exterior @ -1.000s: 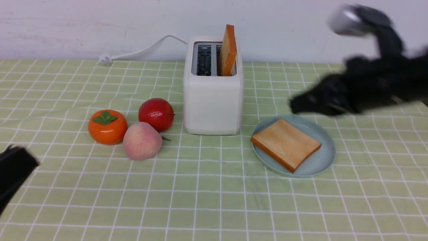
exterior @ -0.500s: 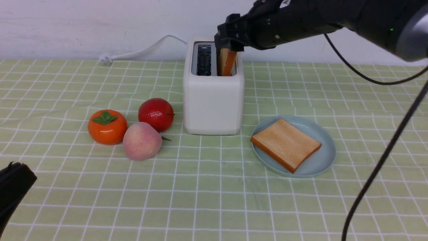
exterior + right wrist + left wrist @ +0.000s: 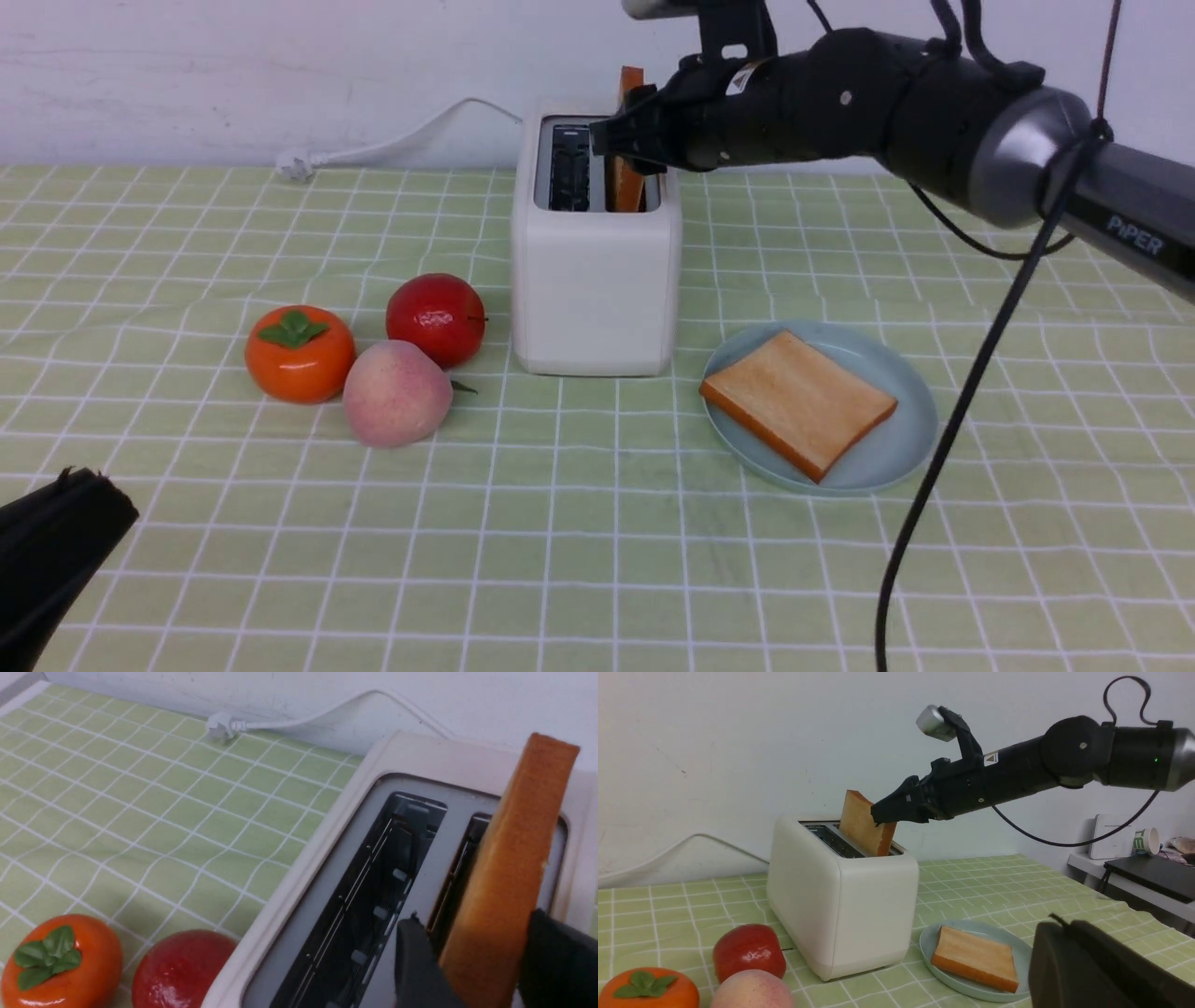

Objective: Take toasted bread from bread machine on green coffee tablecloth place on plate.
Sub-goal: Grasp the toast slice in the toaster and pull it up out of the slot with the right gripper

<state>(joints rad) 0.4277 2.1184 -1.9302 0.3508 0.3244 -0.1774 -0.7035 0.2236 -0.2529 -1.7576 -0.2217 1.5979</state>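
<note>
Left gripper (image 3: 56, 532) sits nearest, closed and empty. One toast slice (image 3: 798, 401) lies flat on the plate (image 3: 910, 439) on the green tablecloth (image 3: 560, 523), so half done. Farther back, the second slice (image 3: 509, 872) stands in the bread machine (image 3: 593, 289). The right gripper (image 3: 474, 919) has its fingers (image 3: 416, 961) closing on both faces. Lifting and plating are left.

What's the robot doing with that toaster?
It is taking toast out of the toaster and putting it on a plate. One slice already lies flat on the plate. The right gripper has reached over the toaster, and its fingers are closing on both sides of the second slice, which stands up out of one slot. The other slot is empty. The left gripper hovers at the near side, shut and holding nothing.
</note>
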